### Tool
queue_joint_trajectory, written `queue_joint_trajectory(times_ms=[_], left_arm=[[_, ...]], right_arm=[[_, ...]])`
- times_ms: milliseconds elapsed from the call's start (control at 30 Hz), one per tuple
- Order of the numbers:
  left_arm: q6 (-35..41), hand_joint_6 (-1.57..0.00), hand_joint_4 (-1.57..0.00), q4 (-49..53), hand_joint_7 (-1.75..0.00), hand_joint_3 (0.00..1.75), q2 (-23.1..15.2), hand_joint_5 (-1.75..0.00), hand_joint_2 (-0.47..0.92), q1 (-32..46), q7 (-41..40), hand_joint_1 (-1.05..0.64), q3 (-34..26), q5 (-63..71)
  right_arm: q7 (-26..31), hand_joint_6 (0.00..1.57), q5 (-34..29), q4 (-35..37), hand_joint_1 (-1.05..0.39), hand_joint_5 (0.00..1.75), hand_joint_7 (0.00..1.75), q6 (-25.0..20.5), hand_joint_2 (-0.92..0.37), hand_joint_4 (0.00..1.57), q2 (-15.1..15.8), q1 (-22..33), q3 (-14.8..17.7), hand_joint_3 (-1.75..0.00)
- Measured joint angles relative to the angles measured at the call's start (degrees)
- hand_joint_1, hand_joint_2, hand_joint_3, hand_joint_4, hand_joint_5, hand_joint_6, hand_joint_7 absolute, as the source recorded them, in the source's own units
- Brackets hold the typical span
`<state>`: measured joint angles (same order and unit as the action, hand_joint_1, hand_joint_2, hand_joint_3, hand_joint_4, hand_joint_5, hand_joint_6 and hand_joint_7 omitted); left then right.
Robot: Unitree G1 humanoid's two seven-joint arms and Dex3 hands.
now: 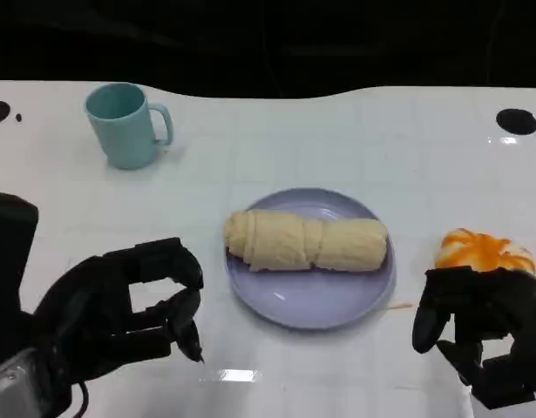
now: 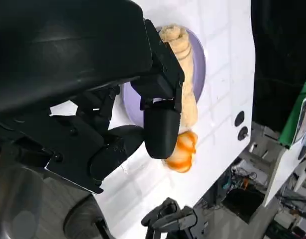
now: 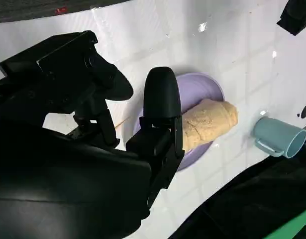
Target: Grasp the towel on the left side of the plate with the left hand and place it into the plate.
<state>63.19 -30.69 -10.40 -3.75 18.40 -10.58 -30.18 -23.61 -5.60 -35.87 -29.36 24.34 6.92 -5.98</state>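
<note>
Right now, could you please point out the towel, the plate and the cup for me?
towel [image 1: 307, 243]: head view, middle of the roll.
plate [image 1: 315, 305]: head view, bare near part, below the towel.
cup [image 1: 121, 126]: head view, side wall of the body.

Both hands are matte black and built from blocky, hard-edged segments. The left hand [image 1: 132, 300] has thick fingers [image 1: 176, 261] with rounded ends, one tapering to a narrow dark tip, and behind it sits a broad, smooth black shell. At its base a patch of silver forearm [image 1: 10, 383] shows, speckled grey, with a thin black cable looping beside it. The right hand [image 1: 485, 335] is the same black, its fingers [image 1: 429, 318] squared and chunky with softly rounded tips. Seen from the wrists, each hand's shell [image 2: 63, 45] is glossy and curved, and one finger [image 3: 161, 97] ends in a smooth, capsule-shaped pad.
</note>
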Motion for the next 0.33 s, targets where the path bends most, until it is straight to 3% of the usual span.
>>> queue_joint_trajectory(times_ms=[333], left_arm=[[-3.1, -0.62, -0.75, 2.3, -1.64, 1.08, -3.2, -1.75, 0.69, 0.0, 1.9, -0.14, 1.6, -1.1]], right_arm=[[0.3, 0.69, -0.8, 0.6, 0.03, 1.75, 1.47, 0.5, -0.55, 0.74, -0.2, 0.0, -0.4, -1.11]])
